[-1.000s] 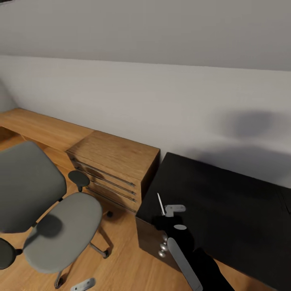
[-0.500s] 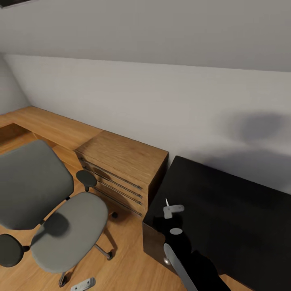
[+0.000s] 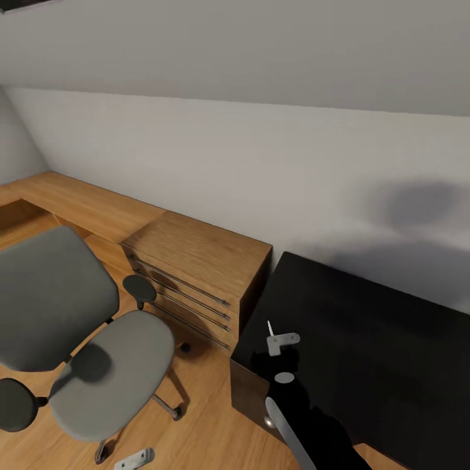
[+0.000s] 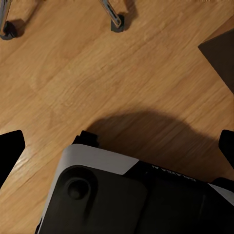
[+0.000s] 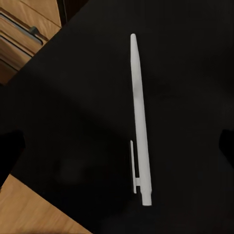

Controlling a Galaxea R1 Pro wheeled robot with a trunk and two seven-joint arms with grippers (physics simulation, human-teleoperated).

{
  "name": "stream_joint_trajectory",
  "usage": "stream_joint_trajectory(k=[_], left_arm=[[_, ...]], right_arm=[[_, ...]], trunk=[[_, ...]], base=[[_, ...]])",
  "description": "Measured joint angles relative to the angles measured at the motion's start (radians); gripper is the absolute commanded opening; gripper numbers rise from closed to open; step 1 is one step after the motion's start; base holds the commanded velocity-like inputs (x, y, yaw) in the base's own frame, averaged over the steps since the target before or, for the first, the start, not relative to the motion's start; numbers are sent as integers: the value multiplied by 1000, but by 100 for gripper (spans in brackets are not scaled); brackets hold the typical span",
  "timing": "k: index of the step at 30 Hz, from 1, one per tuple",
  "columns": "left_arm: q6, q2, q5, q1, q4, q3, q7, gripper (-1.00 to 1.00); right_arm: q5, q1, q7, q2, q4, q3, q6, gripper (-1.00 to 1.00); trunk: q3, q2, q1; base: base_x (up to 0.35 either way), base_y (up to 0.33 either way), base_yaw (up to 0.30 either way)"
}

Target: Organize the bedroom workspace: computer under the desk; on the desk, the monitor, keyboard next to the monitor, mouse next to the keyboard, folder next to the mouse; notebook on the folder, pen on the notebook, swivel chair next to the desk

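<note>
Surface, black and bare apart from one pen, stands against the pale wall at the right of the head view. The frame's right edge cuts it off. The right arm hides much of its front; a single silver knob glints beside that arm, and the drawers themselves are too dark to make out.

The floor is light wood.

The chair stands well to the left of the surface, its seat facing the camera. It is cut off at the left edge. The seat hides most of its base, and only some legs with casters stick out. In the left wrist view, two casters are cropped at the frame's rim.

A wooden cabinet with bar-handled drawers sits between chair and surface, just beside the surface's end.

The left hand hangs over the floor, holding nothing. Only the dark tips of its fingers show at the frame's sides, spread wide. Below it a grey-and-black body of the robot covers part of the floor.

The right hand hovers over the surface's near-left corner. Its fingers are likewise wide apart and clear of the pen.

The pen, slim and white with a clip, lies flat on the surface between those fingers. In the head view it is only a thin sliver by the hand
</note>
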Motion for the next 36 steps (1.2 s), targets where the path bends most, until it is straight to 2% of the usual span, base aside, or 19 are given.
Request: stream_joint_trajectory(k=[4,8,9,10,12,19,22,26,30,36], left_arm=[[-14,-1,0,0,0,0,0,100],[-51,-1,0,0,0,-10,0,100],[-62,-1,1,0,0,-19,0,100],[-76,0,2,0,1,-45,1,100],[-80,0,2,0,1,-53,1,100],[-83,0,2,0,1,-61,1,100],[-83,-1,2,0,1,-62,2,100],[-83,-1,2,0,1,-63,2,100],[-83,-1,2,0,1,-62,2,100],[-83,-1,2,0,1,-63,2,100]], right_arm=[[4,-1,8,-8,12,0,-26,100],[22,-5,60,-26,86,-2,-90,100],[29,-8,88,-33,123,-3,-121,100],[39,-31,132,-45,200,-6,-171,100],[41,-44,145,-50,230,-14,-186,100],[42,-66,160,-55,297,-42,-200,100],[38,-99,168,-52,352,-45,-216,100],[44,-133,231,-51,399,-47,-234,100],[45,-145,262,-50,416,-47,-238,100],[44,-146,265,-48,418,-48,-237,100]], trunk=[[0,0,0],[0,0,0],[0,0,0],[0,0,0],[0,0,0],[0,0,0],[0,0,0],[0,0,0],[0,0,0],[0,0,0]], base=[[38,0,0],[15,0,0],[3,0,0],[2,0,0],[1,0,0],[0,0,0],[0,0,0],[0,0,0],[0,0,0],[0,0,0]])
